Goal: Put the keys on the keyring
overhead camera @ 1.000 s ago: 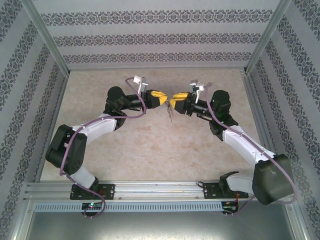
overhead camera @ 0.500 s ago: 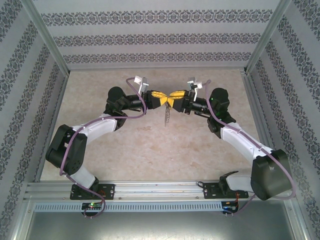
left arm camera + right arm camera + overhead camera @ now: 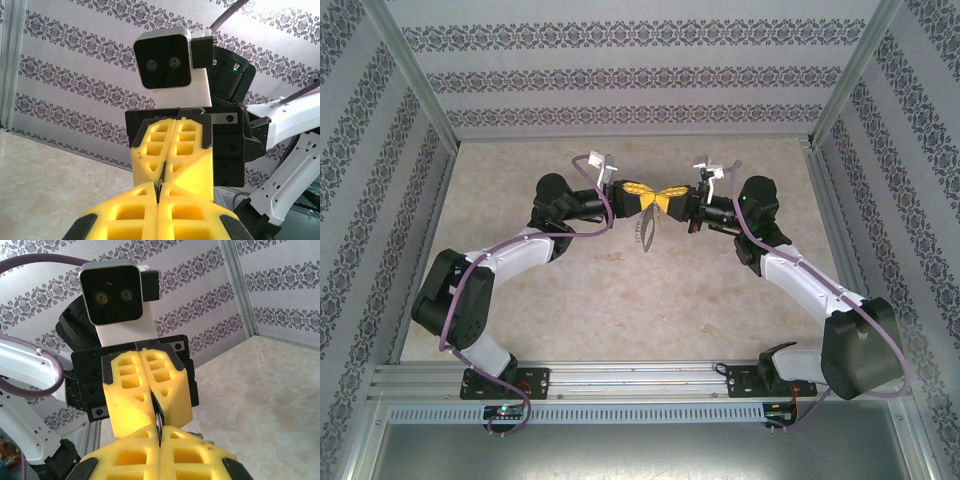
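Above the middle of the table my two grippers meet tip to tip. The left gripper (image 3: 648,194) is shut on the dark grey keyring (image 3: 648,228), whose loop and chain fringe hang below the fingertips. My right gripper (image 3: 669,198) faces it and is shut on the same keyring from the other side. In the left wrist view a thin dark metal edge of the keyring (image 3: 161,186) sits pinched between my left gripper (image 3: 159,192) and the opposing yellow fingers (image 3: 187,150). The right wrist view gives the same keyring (image 3: 159,417) clamped in my right gripper (image 3: 159,436). The keys are hidden.
The beige table (image 3: 620,290) is walled by patterned panels with metal posts (image 3: 415,80) at the back corners. An aluminium rail (image 3: 630,375) carrying both arm bases runs along the near edge. Purple cables loop over each arm.
The right gripper moved left to meet the left gripper and shut on the keyring. The hanging keyring shifted slightly. The left arm stayed in place.
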`<control>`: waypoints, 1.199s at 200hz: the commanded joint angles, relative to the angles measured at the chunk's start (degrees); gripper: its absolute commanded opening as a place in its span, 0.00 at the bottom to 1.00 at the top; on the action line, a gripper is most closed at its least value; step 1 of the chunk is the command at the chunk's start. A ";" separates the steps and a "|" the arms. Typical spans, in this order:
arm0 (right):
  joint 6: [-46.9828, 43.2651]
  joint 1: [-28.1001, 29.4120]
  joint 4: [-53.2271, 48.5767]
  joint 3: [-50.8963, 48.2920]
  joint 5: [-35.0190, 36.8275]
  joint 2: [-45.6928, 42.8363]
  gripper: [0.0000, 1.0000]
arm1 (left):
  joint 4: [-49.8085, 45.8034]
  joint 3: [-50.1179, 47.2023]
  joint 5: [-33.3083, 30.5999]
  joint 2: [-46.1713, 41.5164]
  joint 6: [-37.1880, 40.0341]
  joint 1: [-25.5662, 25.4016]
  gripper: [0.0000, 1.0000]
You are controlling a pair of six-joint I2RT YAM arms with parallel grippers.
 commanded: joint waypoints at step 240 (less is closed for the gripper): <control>-27.62 -4.10 -45.21 18.05 4.44 0.52 0.00 | -33.90 6.08 0.57 -5.45 22.10 4.22 0.52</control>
